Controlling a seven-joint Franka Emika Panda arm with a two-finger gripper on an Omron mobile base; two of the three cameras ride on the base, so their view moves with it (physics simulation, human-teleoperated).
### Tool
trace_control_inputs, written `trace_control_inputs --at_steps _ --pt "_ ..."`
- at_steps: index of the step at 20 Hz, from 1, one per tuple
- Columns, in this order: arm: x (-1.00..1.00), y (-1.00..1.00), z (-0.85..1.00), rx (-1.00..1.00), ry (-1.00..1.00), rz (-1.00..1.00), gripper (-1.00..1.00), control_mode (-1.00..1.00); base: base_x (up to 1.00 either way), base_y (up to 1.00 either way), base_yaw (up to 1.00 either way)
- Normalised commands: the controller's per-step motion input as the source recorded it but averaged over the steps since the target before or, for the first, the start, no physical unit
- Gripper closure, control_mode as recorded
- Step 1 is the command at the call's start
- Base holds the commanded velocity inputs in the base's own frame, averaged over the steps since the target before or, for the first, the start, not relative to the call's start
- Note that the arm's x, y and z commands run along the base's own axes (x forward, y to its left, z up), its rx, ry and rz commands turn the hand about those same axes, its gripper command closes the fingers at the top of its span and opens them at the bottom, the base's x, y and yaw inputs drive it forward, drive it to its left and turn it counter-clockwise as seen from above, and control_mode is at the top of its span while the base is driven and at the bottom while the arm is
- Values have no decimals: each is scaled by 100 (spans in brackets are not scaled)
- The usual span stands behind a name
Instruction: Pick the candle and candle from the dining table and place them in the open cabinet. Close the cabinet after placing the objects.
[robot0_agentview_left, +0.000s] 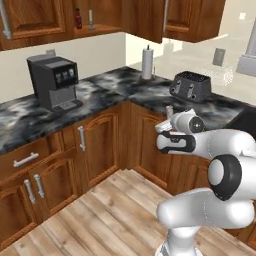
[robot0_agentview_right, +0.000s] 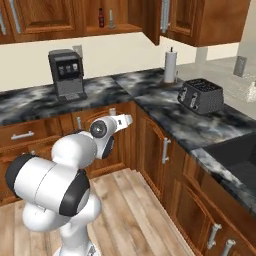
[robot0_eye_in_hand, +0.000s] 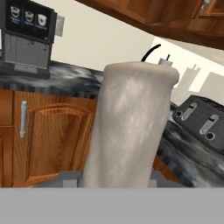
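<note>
While your end effector pinches the stubby candle at about counter height, you're in the carry step. Next, lift it to the open cabinet, where one thin candle stands beside one dark bottle. Count: two candles, one coffee machine, one toaster.

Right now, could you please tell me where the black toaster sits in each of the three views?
Left base view: the toaster sits on the counter, upper right of centre.
Right base view: on the counter, upper right.
Hand view: right edge, mid-height.
Shared landmark: the coffee machine, left of it throughout.
</note>
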Motion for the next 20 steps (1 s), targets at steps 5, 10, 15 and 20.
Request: trace_control_inputs --at_steps 5,10,15,20 --pt "0 0 0 0 0 0 100 100 49 -35 19" --pt "0 0 0 0 0 0 100 100 48 -21 28" --pt "0 0 0 0 0 0 100 100 46 -12 34" --pt "0 0 0 0 0 0 100 100 37 -11 35"
